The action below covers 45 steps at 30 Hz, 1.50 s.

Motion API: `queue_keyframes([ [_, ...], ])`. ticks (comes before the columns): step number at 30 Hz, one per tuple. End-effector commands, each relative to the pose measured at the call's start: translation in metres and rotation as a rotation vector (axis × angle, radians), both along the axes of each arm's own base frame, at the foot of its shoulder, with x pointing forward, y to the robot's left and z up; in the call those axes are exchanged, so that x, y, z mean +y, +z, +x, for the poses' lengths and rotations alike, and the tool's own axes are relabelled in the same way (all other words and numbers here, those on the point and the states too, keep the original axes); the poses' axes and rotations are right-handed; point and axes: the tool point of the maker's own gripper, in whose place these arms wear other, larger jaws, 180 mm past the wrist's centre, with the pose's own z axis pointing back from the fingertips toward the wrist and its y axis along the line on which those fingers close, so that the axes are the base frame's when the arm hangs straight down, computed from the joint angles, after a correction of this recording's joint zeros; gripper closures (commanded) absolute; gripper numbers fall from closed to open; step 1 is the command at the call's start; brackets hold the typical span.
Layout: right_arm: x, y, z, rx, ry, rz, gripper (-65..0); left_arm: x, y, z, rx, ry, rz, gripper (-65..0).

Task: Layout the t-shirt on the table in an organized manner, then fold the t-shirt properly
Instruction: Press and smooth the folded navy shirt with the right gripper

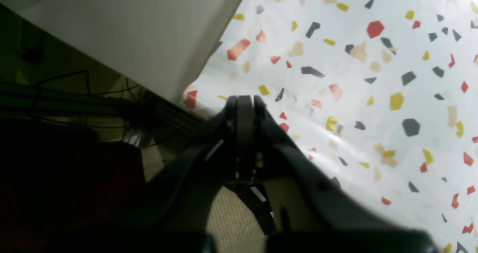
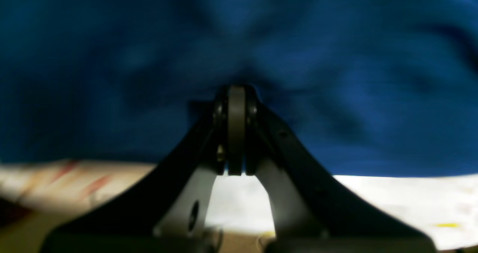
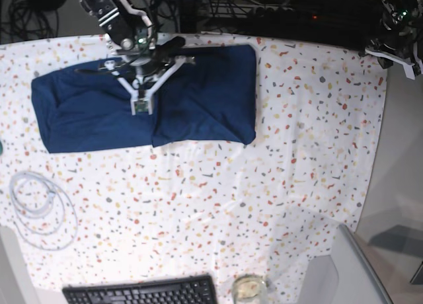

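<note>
T-shirt (image 3: 192, 99) lies on the far-left part of the tabletop (image 3: 264, 185), already a long flat rectangle with a visible crease line near its middle; sleeves appear tucked in, so I judge the layout and at least one lengthwise fold done; what remains, as I read it, is one or more crosswise folds to bring it to a compact packet, plus smoothing the wrinkles. My right gripper (image 3: 141, 107) sits over the middle of the cloth; in the right wrist view its tips (image 2: 236, 96) are together, well above the blurred blue fabric; whether a pinch of cloth is caught between them I cannot tell. My left gripper (image 1: 244, 100) is together and empty, hanging over the far-right edge of the tabletop, well apart from the shirt; in the base view that arm (image 3: 396, 33) shows only at the top right corner. Keyboard (image 3: 142, 292), a coiled cable (image 3: 39, 208) and a small jar (image 3: 249, 289) sit near the front edge, clear of the shirt.
</note>
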Motion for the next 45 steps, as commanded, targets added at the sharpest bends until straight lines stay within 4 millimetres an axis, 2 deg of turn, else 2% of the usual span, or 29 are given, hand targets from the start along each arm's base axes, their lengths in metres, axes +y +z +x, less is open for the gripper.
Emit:
queue_keyframes([
  [1, -0.014, 0.007, 0.011, -0.042, -0.028, -0.019, 0.0, 0.007, 0.01, 0.004, -0.028, -0.004, 0.029, 0.0],
  [2, -0.032, 0.007, 0.015, -0.047, -0.057, -0.045, 0.0, 0.007, 0.01, 0.004, -0.028, -0.004, 0.029, 0.0],
  [4, -0.051, 0.007, 0.015, -0.049, -0.088, -0.071, 0.0, 0.007, 0.01, 0.004, -0.028, -0.004, 0.029, 0.0],
  [7, -0.056, 0.022, 0.022, -0.092, -0.115, -0.055, 0.0, 0.007, 0.011, 0.005, -0.031, -0.004, 0.029, 0.0],
  [12, -0.034, 0.07, 0.043, -0.226, -0.096, 0.027, 0.0, 0.001, 0.009, 0.008, -0.035, -0.013, 0.019, 0.0],
  [14, -0.02, 0.085, 0.06, -0.279, -0.054, 0.052, 0.0, 0.001, 0.008, 0.008, -0.034, -0.012, 0.017, 0.0],
  [18, 0.019, 0.098, 0.095, -0.344, 0.14, 0.084, -1.4, 0.0, 0.008, 0.008, -0.033, -0.011, 0.015, 0.0],
  [20, 0.041, 0.101, 0.107, -0.358, 0.208, 0.111, -6.6, -0.001, 0.007, 0.007, -0.033, -0.009, 0.01, 0.0],
  [21, 0.046, 0.099, 0.11, -0.352, 0.221, 0.119, -11.9, -0.002, 0.006, 0.006, -0.032, -0.007, 0.008, 0.0],
  [25, 0.042, 0.082, 0.119, -0.304, 0.158, 0.128, -32.4, -0.001, 0.005, 0.003, -0.028, -0.003, 0.008, 0.0],
  [27, 0.035, 0.069, 0.119, -0.27, 0.148, 0.123, -34.7, 0.0, 0.005, 0.002, -0.027, 0.002, 0.01, 0.0],
  [31, 0.02, 0.046, 0.118, -0.209, 0.135, 0.102, -34.7, 0.001, 0.006, 0.002, -0.027, 0.003, 0.012, 0.0],
  [34, 0.01, 0.04, 0.115, -0.192, 0.119, 0.088, -33.6, 0.002, 0.006, 0.002, -0.027, 0.002, 0.013, 0.0],
  [35, 0.009, 0.039, 0.115, -0.191, 0.119, 0.086, -30.5, 0.002, 0.007, 0.003, -0.03, 0.002, 0.013, 0.0],
  [39, 0.005, 0.031, 0.103, -0.164, 0.106, 0.085, -0.2, 0.002, 0.007, 0.005, -0.034, 0.003, 0.012, 0.0],
  [42, -0.012, 0.031, 0.094, -0.159, 0.043, 0.09, -2.1, 0.002, 0.007, 0.005, -0.034, 0.003, 0.012, 0.0],
  [45, -0.02, 0.032, 0.09, -0.163, 0.019, 0.088, 0.0, 0.003, 0.008, 0.005, -0.034, 0.001, 0.015, 0.0],
])
